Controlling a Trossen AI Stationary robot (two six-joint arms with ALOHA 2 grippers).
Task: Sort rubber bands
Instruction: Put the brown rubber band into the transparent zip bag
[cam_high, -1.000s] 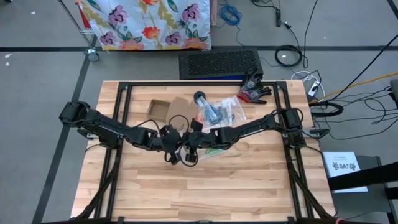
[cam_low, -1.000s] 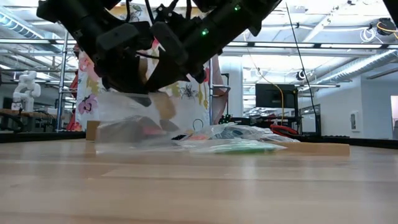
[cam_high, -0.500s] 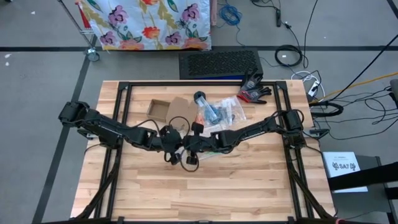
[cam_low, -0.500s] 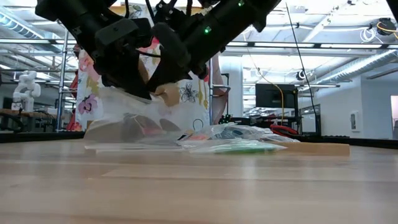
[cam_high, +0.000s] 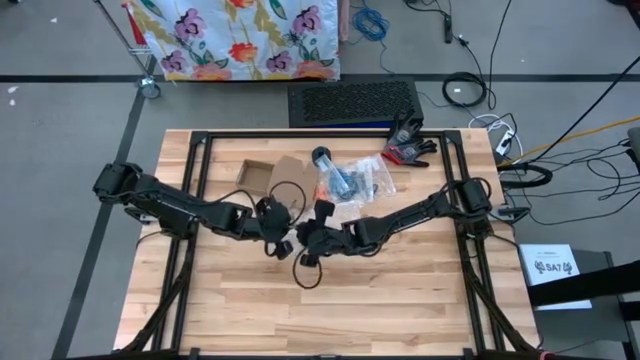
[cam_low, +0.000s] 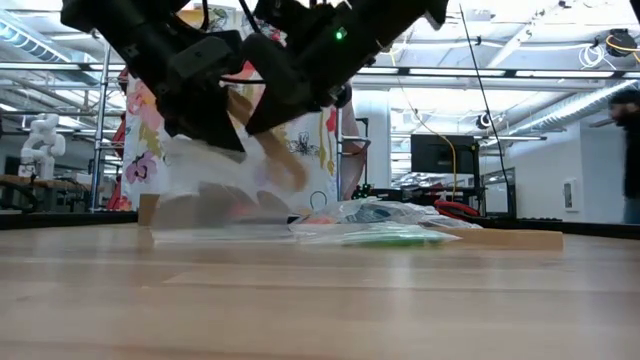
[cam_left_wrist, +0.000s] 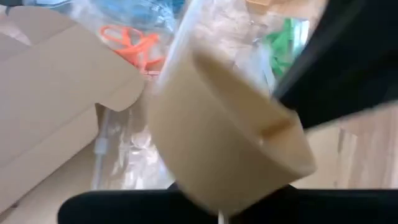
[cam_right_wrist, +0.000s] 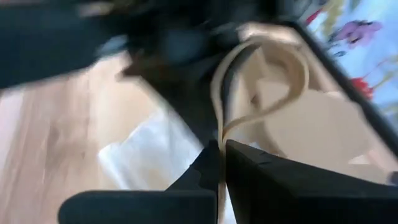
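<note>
A wide tan rubber band (cam_left_wrist: 224, 143) is strung between my two grippers above the middle of the table. My left gripper (cam_high: 284, 232) and my right gripper (cam_high: 306, 236) stand tip to tip, both shut. In the right wrist view the band (cam_right_wrist: 273, 74) shows as a loop. A clear plastic bag (cam_low: 205, 190) hangs under the grippers with its lower edge on the wood; which fingers carry it does not show. Orange bands (cam_left_wrist: 127, 40) and green bands (cam_left_wrist: 283, 40) lie in other bags beyond. My left gripper is shut on the near part of the tan band's loop (cam_left_wrist: 214, 199). The band itself hides the place of contact. The band stands up in front of the fingers, clear of the table. My right gripper pinches the tan band (cam_right_wrist: 219, 146) edge-on between its two fingers, slanting down from the table's right. The rest of the loop curls away beyond the fingertips toward my left gripper, clear of the table.
An open cardboard box (cam_high: 265, 175) lies behind the grippers. A heap of clear bags with coloured bands (cam_high: 355, 180) and a small clear canister (cam_high: 320, 155) lie to its right. Black-and-red gloves (cam_high: 408, 147) sit at the far right. Bare wood (cam_high: 330, 310) stretches to the near edge.
My right gripper has swung a little toward the table's near edge and rolled about its own line, still shut. The tan band has shifted with it, and the upper part of the hanging bag has changed shape while its lower edge stayed on the table.
</note>
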